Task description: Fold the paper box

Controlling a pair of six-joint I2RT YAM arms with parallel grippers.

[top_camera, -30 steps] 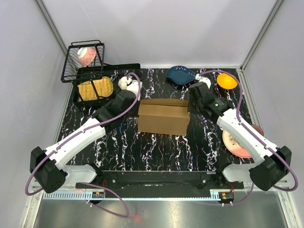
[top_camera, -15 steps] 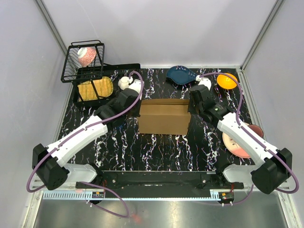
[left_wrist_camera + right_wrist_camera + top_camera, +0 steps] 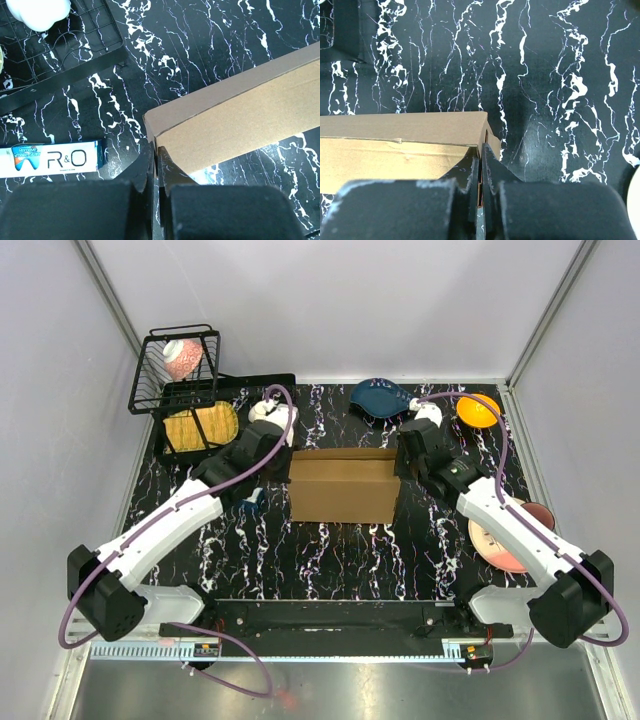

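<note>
The paper box (image 3: 343,487) sits on a black, white-veined table (image 3: 330,555) enclosed by pale grey walls (image 3: 340,310). The left gripper (image 3: 155,149) and right gripper (image 3: 481,149) are both pressed together at its ends.

Brown paper box (image 3: 343,487), mid-table.

The only lettering I can read is on a long flat carton (image 3: 50,160) at the lower left of my left wrist view, just left of my left gripper (image 3: 156,152) and the corner of the paper box (image 3: 240,120). Its white panel reads "R&O" in large dark letters. The blue panel at its left end carries small white words that look like "Remove Smoke Stain".
</note>
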